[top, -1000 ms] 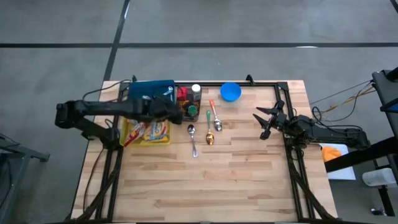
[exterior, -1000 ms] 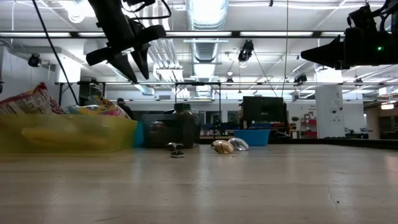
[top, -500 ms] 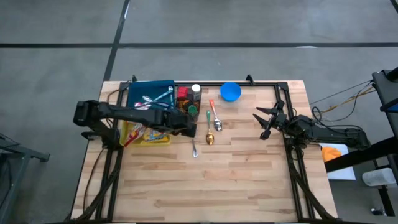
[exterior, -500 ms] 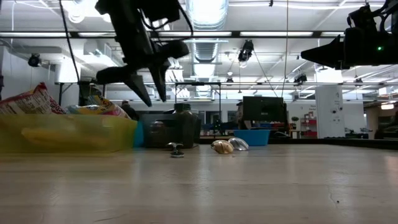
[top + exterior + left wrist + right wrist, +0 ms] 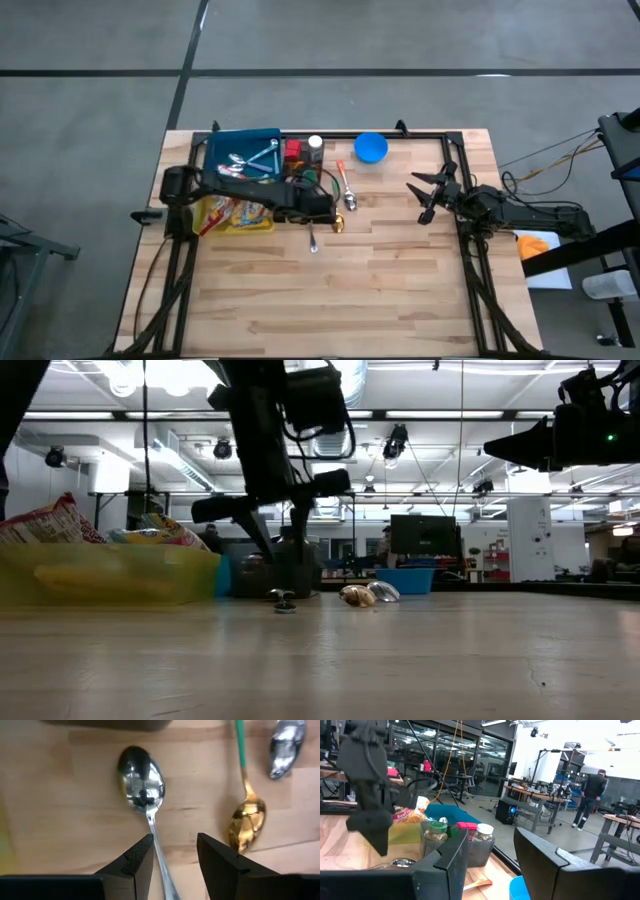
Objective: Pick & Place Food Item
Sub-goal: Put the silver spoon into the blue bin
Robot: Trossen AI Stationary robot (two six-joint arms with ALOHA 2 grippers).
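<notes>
Snack packets (image 5: 236, 211) lie in a yellow tray (image 5: 262, 228) at the table's far left; in the low view the packets (image 5: 45, 522) stick up over its rim. My left gripper (image 5: 324, 212) hangs open to the right of the tray, pointing down over a silver spoon (image 5: 141, 779) that lies flat on the wood. Its fingers stand on either side of the spoon's handle (image 5: 159, 851), above it and clear of it. My right gripper (image 5: 420, 198) waits open at the table's right edge, raised and pointing level (image 5: 490, 840).
A gold spoon with a green handle (image 5: 247, 822) and a third spoon (image 5: 286, 742) lie just right of the silver one. Behind them stand jars in a dark holder (image 5: 304, 152), a blue bin with utensils (image 5: 243, 152) and a blue bowl (image 5: 371, 147). The near half of the table is bare wood.
My left gripper has swung from above the blue bin and yellow tray toward the table's right edge and come down, rolling about its own line, until it hangs low over the silver spoon. Its fingers have kept the same gap.
</notes>
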